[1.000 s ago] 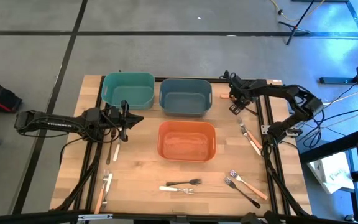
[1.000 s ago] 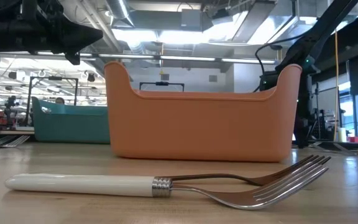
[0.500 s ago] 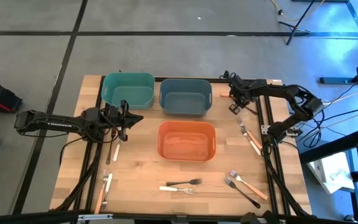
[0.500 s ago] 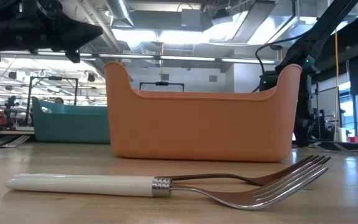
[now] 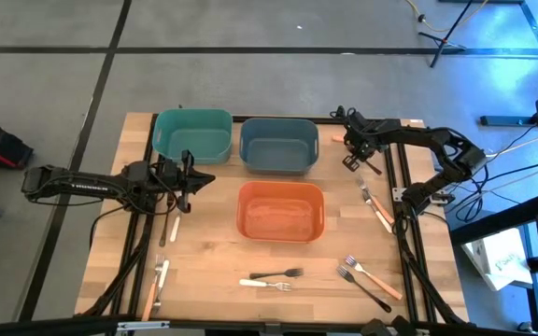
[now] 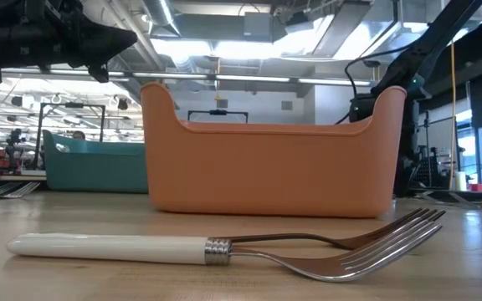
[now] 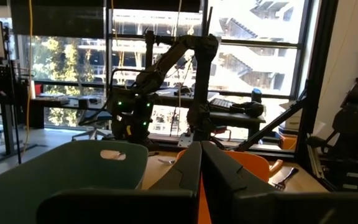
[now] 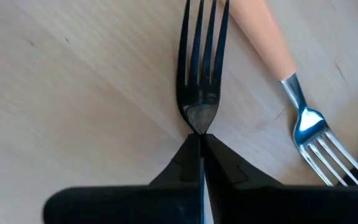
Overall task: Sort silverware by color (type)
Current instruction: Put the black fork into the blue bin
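Right tool (image 8: 201,146) pinched on black fork (image 8: 201,74), handle hidden; left tool (image 7: 201,171) shut, empty.

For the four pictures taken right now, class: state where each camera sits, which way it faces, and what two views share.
High: overhead, slanting down; both arms, orange bin.
Low: table height, level across; white-handled fork and the orange bin, shared with high.
Left wrist: on the left arm, facing across the table; shut left fingers, teal bin.
Right wrist: facing down; right fingers shut on black fork.
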You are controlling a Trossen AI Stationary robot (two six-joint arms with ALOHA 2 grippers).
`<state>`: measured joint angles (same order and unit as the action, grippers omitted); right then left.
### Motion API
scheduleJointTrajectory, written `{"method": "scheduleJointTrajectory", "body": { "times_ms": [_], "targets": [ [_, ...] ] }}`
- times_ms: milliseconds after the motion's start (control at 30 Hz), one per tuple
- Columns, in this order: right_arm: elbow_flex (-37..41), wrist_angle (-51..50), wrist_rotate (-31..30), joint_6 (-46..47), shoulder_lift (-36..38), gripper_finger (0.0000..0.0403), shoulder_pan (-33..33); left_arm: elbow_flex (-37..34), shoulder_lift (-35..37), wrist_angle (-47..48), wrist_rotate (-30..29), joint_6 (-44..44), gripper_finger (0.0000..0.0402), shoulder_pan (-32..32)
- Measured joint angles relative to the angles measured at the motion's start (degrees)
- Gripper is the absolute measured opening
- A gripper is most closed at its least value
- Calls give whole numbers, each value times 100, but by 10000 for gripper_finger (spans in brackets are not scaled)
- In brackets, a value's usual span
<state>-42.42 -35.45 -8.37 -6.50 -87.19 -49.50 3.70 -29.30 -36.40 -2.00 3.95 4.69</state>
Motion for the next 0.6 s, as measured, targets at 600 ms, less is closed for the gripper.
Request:
{"method": "scheduleJointTrajectory", "body": {
  "times_ms": [600],
  "targets": [
    [-111,436,-140,107,2170,0,1218,0,-2,-106,-480,-53,6,-249]
  ]
}}
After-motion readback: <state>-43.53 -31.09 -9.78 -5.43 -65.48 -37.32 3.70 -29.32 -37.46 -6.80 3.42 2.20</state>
